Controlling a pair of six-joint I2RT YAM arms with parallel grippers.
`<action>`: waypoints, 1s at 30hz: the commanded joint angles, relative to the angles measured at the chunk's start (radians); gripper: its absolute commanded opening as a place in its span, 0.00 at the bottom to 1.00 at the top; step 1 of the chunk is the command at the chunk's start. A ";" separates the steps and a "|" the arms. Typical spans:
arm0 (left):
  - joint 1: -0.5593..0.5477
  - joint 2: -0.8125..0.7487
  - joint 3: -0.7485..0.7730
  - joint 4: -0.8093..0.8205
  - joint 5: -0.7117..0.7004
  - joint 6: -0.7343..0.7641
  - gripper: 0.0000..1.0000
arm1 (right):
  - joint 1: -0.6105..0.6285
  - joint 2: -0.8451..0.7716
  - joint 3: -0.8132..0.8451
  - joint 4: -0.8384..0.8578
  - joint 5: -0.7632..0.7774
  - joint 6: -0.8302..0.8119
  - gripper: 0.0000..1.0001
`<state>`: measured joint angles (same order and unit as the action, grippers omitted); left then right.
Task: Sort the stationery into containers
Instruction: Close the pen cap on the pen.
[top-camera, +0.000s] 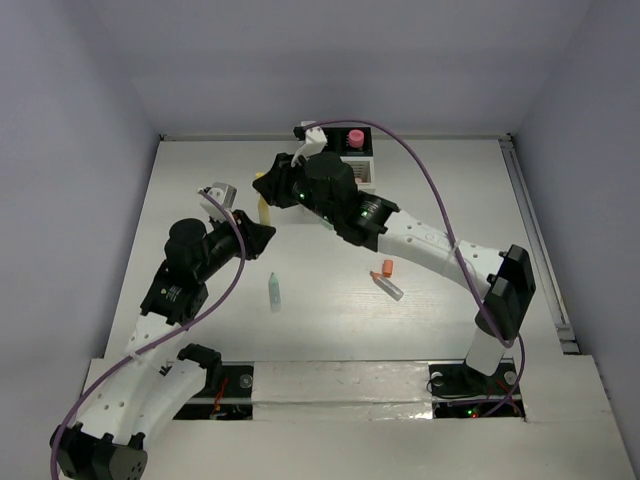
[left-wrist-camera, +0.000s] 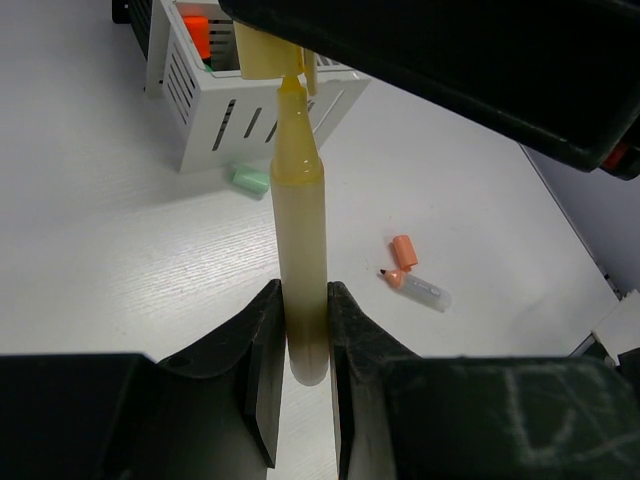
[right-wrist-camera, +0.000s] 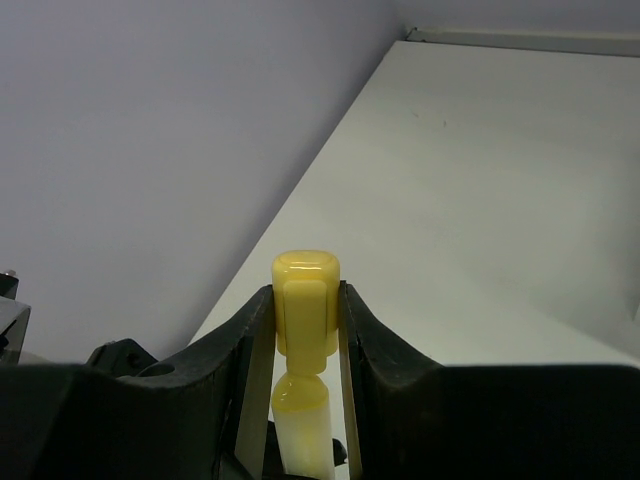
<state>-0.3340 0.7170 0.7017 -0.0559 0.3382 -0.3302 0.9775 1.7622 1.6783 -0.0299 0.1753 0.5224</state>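
- The left gripper (left-wrist-camera: 303, 300) is closed on the lower barrel of a yellow highlighter (left-wrist-camera: 298, 220). The barrel stands upright between its two fingers (left-wrist-camera: 262, 350) and touches both, with the rounded butt end showing just below the grip.
- The right gripper (right-wrist-camera: 305, 305) is pinched shut on the yellow cap (right-wrist-camera: 305, 285) — the cap fills the narrow gap, with a finger against each side and its top a little above the fingertips.
- The cap sits right at the highlighter's nib end, and a thin neck shows between cap and barrel. I cannot tell whether the two parts are touching or apart.
- In the top view the two grippers meet above the table (top-camera: 330, 320), just left of the organizer (top-camera: 352, 165), which stands at the far middle with a pink item (top-camera: 354, 137) upright in it.
- In the left wrist view, a white slatted compartment (left-wrist-camera: 225, 100) holds an orange piece (left-wrist-camera: 195, 25). A small mint-green piece (left-wrist-camera: 250, 180) lies on the table just beside its foot.
- A green highlighter (top-camera: 274, 291) lies flat near the table's centre, well apart from both grippers.
- To its right an orange cap (top-camera: 387, 268) lies just beside an uncapped marker (top-camera: 390, 287) — a clear barrel with an orange tip.
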 joint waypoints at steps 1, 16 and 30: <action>-0.003 -0.021 0.024 0.079 -0.001 0.011 0.00 | 0.015 -0.029 -0.018 0.010 0.000 -0.002 0.00; -0.003 -0.011 0.024 0.080 0.005 0.010 0.00 | 0.024 -0.105 -0.115 0.054 -0.037 -0.013 0.00; -0.003 -0.010 0.025 0.082 0.015 0.010 0.00 | 0.033 -0.115 -0.126 0.088 -0.089 -0.007 0.00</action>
<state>-0.3401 0.7181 0.7017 -0.0490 0.3553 -0.3302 0.9905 1.6871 1.5600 0.0185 0.1192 0.5209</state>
